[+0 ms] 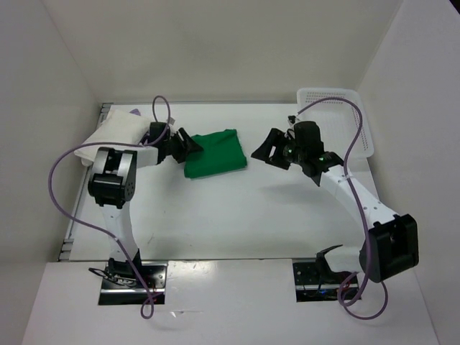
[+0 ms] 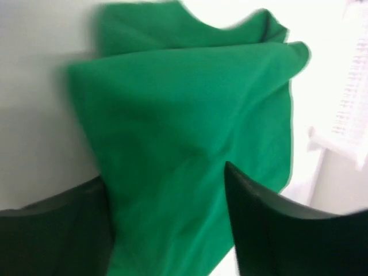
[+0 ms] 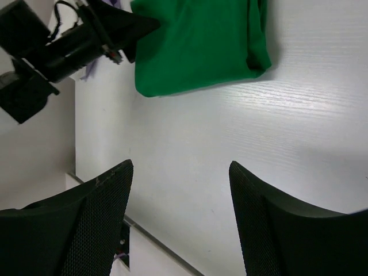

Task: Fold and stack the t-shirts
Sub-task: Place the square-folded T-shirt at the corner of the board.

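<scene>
Green shirt [image 1: 215, 152] looks folded already, so I'd guess the job now is getting it onto the white shirt [image 1: 118, 129] lying well to its left; pinch through all the layers at the edge, or the fold will flop open; left gripper [image 1: 188, 146] sits low at the green shirt's left edge, jaws apart, holding nothing; right gripper [image 1: 264, 152] hovers just right of it, tilted toward it, jaws wide, empty too.
</scene>
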Controlling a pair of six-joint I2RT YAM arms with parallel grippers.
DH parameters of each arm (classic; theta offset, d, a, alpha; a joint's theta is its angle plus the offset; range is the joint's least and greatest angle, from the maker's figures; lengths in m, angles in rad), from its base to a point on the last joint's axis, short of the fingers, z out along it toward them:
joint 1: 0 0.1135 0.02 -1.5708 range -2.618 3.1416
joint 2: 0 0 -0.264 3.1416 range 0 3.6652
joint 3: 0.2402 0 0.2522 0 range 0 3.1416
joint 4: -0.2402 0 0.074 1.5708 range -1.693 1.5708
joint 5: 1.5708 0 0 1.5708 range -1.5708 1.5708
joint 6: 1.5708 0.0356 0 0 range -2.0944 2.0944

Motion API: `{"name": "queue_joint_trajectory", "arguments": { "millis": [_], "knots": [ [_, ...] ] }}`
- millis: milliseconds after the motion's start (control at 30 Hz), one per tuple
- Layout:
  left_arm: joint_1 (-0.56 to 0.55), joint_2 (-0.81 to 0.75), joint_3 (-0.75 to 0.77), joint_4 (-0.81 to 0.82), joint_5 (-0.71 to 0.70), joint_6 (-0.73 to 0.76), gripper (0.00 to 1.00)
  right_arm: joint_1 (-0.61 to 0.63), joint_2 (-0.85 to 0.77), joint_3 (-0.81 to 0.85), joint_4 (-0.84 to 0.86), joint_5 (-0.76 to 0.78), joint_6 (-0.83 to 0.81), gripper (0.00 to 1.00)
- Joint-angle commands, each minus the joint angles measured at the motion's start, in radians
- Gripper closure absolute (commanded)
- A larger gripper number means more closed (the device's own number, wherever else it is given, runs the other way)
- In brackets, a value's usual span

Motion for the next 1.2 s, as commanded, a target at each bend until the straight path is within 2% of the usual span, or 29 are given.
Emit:
{"name": "queue_joint_trajectory", "arguments": {
  "millis": [0,67,100,200,233,300,467,667,800,833,933,1033,1100,1167],
  "knots": [
    [-0.060,0.119,-0.020,0.031,0.006,-0.054,0.36,-0.005,-0.050,-0.008,0.019,0.015,0.020,0.27],
    [-0.080,0.128,0.000,0.040,0.006,-0.077,0.52,-0.005,-0.064,-0.019,0.006,0.029,0.020,0.27],
    [-0.096,0.119,0.012,0.040,0.006,-0.077,0.66,-0.005,-0.064,-0.029,0.006,0.029,0.020,0.27],
    [-0.105,0.068,0.099,-0.027,-0.038,-0.056,0.83,-0.005,-0.086,-0.058,0.006,0.029,0.034,0.27],
    [-0.105,0.036,0.125,-0.041,-0.061,-0.056,0.91,-0.005,-0.086,-0.059,0.006,0.029,0.034,0.27],
    [-0.105,0.005,0.214,-0.088,-0.071,-0.024,0.96,-0.005,-0.086,-0.069,0.006,0.020,0.045,0.27],
    [-0.051,-0.038,0.394,-0.176,-0.049,-0.005,0.96,-0.005,-0.077,-0.078,0.006,0.020,0.045,0.27],
    [0.117,-0.088,0.543,-0.257,0.000,0.004,0.96,-0.005,-0.044,-0.069,-0.003,-0.002,0.014,0.27],
    [0.264,-0.191,0.518,-0.257,0.012,0.004,0.96,-0.005,-0.026,-0.069,-0.003,-0.037,-0.007,0.27],
    [0.329,-0.205,0.485,-0.257,0.012,0.004,0.96,-0.005,-0.026,-0.060,-0.003,-0.052,-0.007,0.27],
    [0.419,-0.245,0.390,-0.257,-0.014,0.004,0.93,-0.014,-0.015,-0.051,-0.012,-0.070,-0.030,0.27],
    [0.533,-0.297,0.204,-0.227,-0.083,-0.027,0.84,-0.014,-0.015,-0.031,-0.021,-0.080,-0.048,0.27],
    [0.630,-0.350,0.062,-0.173,-0.110,-0.059,0.59,-0.014,-0.015,-0.031,-0.030,-0.089,-0.049,0.27],
    [0.677,-0.387,0.008,-0.164,-0.137,-0.070,0.39,-0.014,-0.026,-0.031,-0.030,-0.101,-0.058,0.26]
  ]
}}
